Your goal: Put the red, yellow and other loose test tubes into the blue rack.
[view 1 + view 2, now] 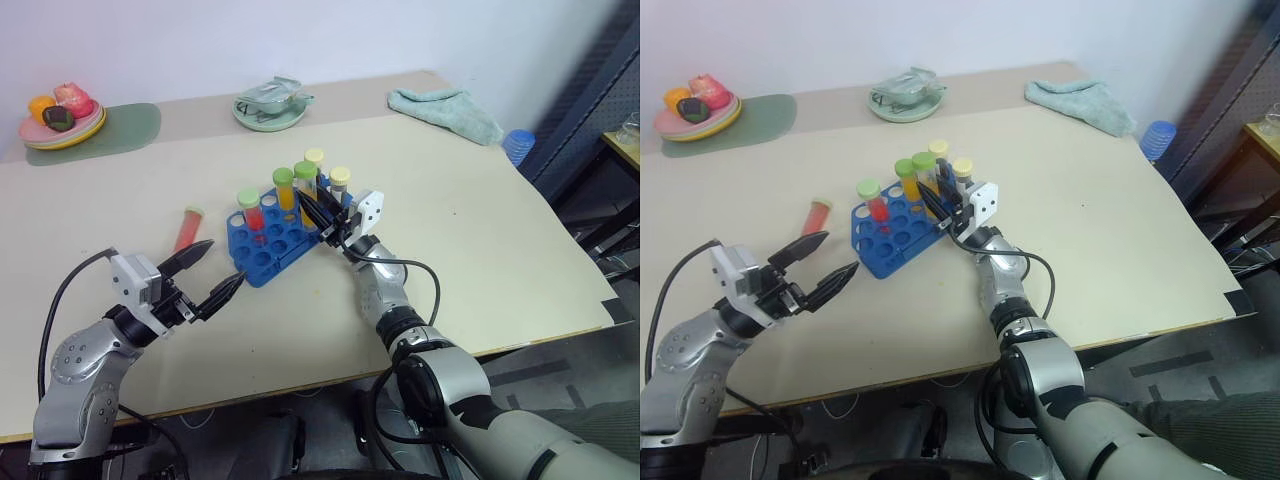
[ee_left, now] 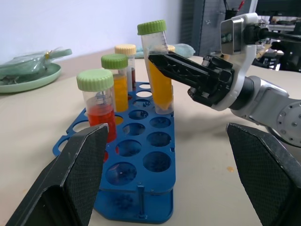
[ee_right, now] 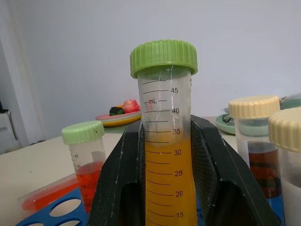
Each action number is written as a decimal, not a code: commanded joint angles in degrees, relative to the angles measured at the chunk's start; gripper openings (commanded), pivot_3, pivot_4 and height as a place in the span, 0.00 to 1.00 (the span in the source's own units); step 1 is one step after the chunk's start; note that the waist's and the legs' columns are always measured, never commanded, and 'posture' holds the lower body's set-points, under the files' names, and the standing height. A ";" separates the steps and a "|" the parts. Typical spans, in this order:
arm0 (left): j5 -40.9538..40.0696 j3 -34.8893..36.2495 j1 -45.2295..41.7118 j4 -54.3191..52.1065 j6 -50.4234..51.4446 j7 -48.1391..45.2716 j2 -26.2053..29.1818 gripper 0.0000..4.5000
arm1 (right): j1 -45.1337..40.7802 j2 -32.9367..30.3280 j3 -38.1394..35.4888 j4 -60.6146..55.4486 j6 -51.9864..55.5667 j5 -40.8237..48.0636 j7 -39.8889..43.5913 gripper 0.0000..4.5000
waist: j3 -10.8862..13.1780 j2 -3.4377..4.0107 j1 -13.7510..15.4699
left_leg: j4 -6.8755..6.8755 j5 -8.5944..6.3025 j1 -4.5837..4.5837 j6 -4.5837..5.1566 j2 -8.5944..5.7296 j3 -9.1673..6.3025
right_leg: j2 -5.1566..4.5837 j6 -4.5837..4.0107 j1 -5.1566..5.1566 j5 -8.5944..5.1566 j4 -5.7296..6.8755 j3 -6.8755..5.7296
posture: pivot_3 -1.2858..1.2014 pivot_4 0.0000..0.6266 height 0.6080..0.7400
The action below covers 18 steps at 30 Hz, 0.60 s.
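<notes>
The blue rack [image 1: 262, 268] stands mid-table with several capped tubes upright in it. One has red liquid and a green cap [image 1: 250, 208], and two have pale caps [image 1: 340, 180]. My right gripper [image 1: 310, 203] is shut on a yellow-orange tube with a green cap [image 3: 165, 155]. That tube stands upright at the rack's far side, its lower end at a hole [image 2: 162, 109]. Another red tube [image 1: 187, 228] lies loose on the table left of the rack. My left gripper [image 1: 224, 264] is open just in front of the rack's near end, holding nothing.
At the back left a plate of toy food [image 1: 60, 128] sits on a green mat [image 1: 130, 125]. A pale green dish [image 1: 270, 108] is at the back centre and a teal cloth [image 1: 447, 110] at the back right. The table's right edge [image 1: 560, 230] runs close by.
</notes>
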 commanded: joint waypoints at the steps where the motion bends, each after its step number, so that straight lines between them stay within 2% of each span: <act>1: -0.41 1.19 0.43 -1.67 -1.31 -0.01 -0.07 0.91 | -0.53 1.68 0.30 2.33 1.38 -1.14 -0.28 0.20 | 0.00 0.00 -0.02 | 0.00 0.00 0.00 0.00 0.00 0.00 | 0.00 0.00 0.00 0.00 0.00 0.00 | 0.52 0.24 1.00; 18: -2.02 1.21 1.35 -2.98 -0.98 -3.06 0.55 0.91 | -2.54 -0.56 -1.68 5.21 2.16 -1.65 -2.55 0.20 | 0.00 0.00 -0.03 | 0.00 -0.01 0.00 -0.01 0.00 0.00 | -0.01 -0.01 -0.02 0.00 0.02 0.00 | 0.52 0.24 1.00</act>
